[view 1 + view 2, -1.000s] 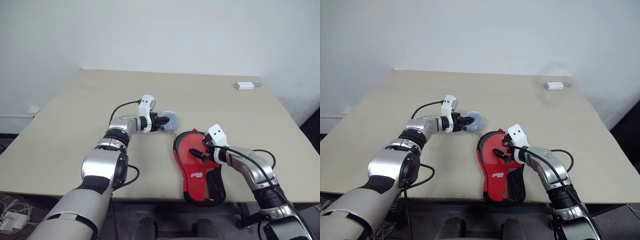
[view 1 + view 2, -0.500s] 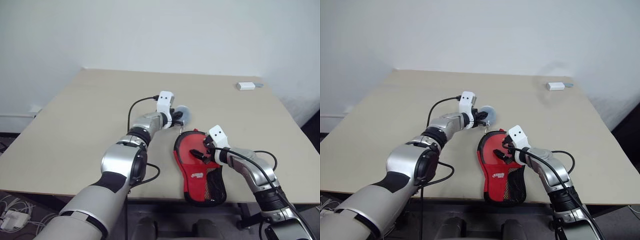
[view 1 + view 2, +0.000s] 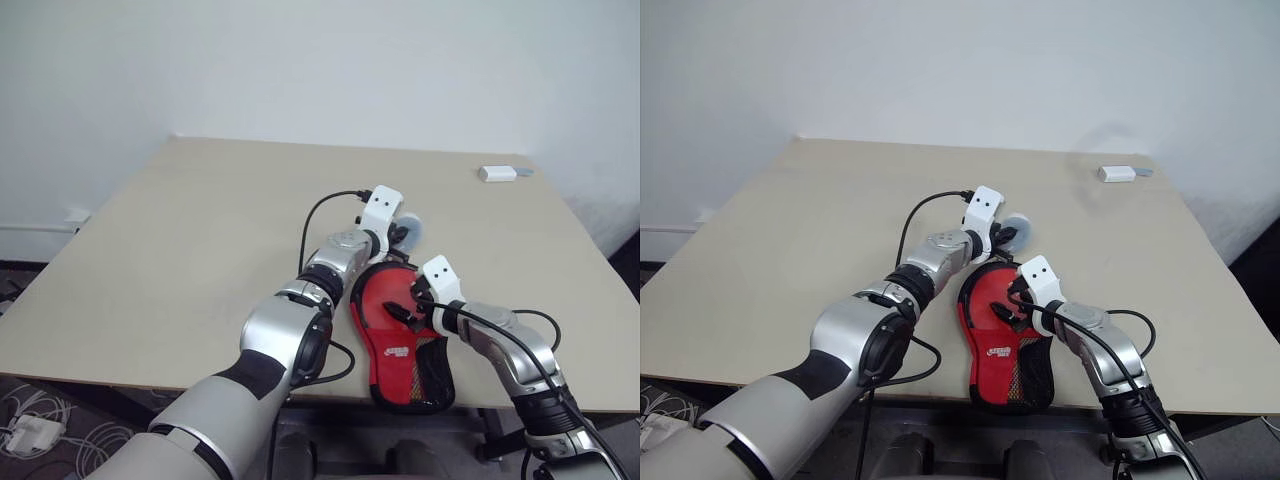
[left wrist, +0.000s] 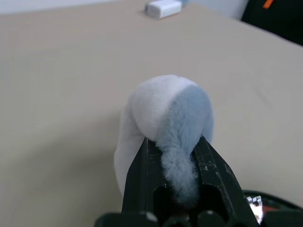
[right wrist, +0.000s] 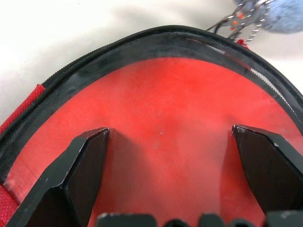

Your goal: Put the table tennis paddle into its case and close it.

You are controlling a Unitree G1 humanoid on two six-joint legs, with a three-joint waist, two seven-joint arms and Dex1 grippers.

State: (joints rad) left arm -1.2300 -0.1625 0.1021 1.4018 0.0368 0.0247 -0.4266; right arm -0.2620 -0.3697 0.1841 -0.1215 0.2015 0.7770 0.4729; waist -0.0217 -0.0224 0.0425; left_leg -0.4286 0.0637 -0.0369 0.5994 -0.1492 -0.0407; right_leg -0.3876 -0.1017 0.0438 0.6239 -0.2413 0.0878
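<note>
The red case (image 3: 398,352) lies near the table's front edge, with a white logo and a black mesh panel (image 3: 433,372). The paddle's red face (image 5: 161,109) shows inside the black zip rim (image 5: 142,45); its handle is hidden. My right gripper (image 3: 404,303) stands open over that red face, with one finger (image 5: 80,165) on each side. My left gripper (image 4: 173,142) is shut on a fluffy white-grey pompom (image 3: 409,232), which hangs by a small chain (image 5: 239,23) from the zip at the case's far end.
A small white box (image 3: 497,173) sits at the table's far right corner. The table's front edge (image 3: 150,372) runs just below the case. A wide bare stretch of tabletop (image 3: 190,240) lies to the left and behind.
My left arm has swung to the right with the pompom, from left of the case to above its far end. The right gripper has stayed on the case.
</note>
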